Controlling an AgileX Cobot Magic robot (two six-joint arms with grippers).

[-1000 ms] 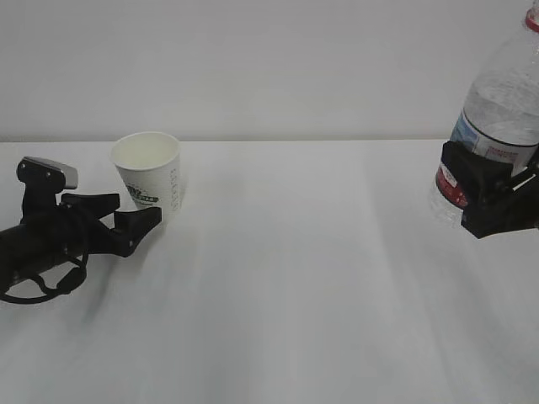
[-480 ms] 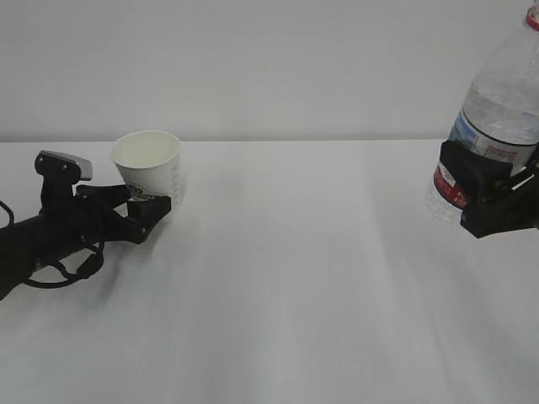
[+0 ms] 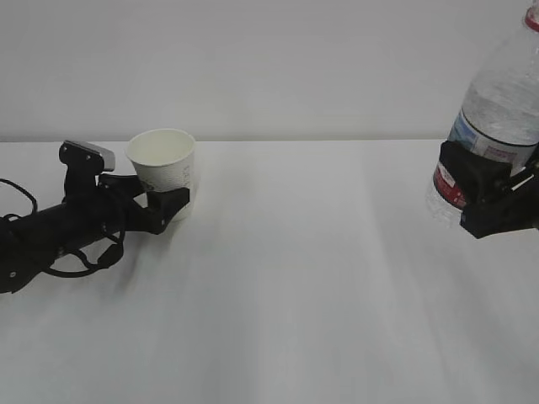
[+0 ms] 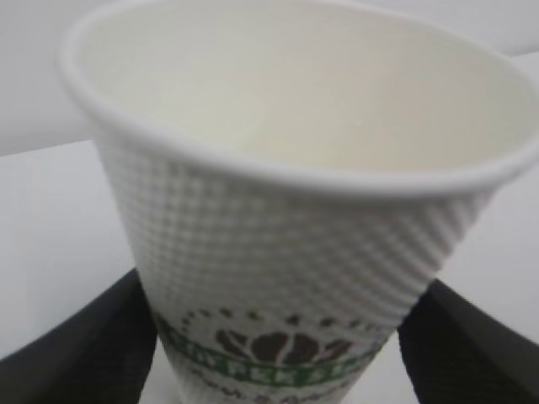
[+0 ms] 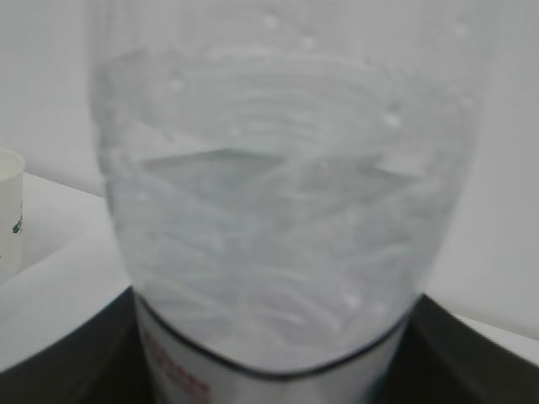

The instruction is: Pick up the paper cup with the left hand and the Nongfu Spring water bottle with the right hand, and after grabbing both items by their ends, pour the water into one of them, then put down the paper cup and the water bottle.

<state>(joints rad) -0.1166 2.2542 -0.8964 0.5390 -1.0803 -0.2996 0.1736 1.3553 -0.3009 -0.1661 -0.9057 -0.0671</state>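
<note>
The white paper cup [image 3: 164, 162] stands on the table at the left, and its inside looks empty in the left wrist view [image 4: 286, 126]. My left gripper [image 3: 158, 199] lies low and open, one black finger on each side of the cup's lower part, which hides the cup's base. In the left wrist view the cup [image 4: 286, 227] fills the space between the fingers [image 4: 84, 353]. At the right edge, my right gripper [image 3: 488, 198] is shut on the labelled middle of the Nongfu Spring water bottle [image 3: 501, 93]. It holds the bottle above the table, neck tilted up and right. Water [image 5: 278, 252] shows inside the bottle.
The white table [image 3: 320, 278] runs back to a plain white wall. A black cable loops beside the left arm [image 3: 76, 265]. Nothing else stands between the cup and the bottle.
My left gripper has slid right along the table until its fingers straddle the cup, and the cup has shifted a little to the right. The right gripper and bottle have not moved.
</note>
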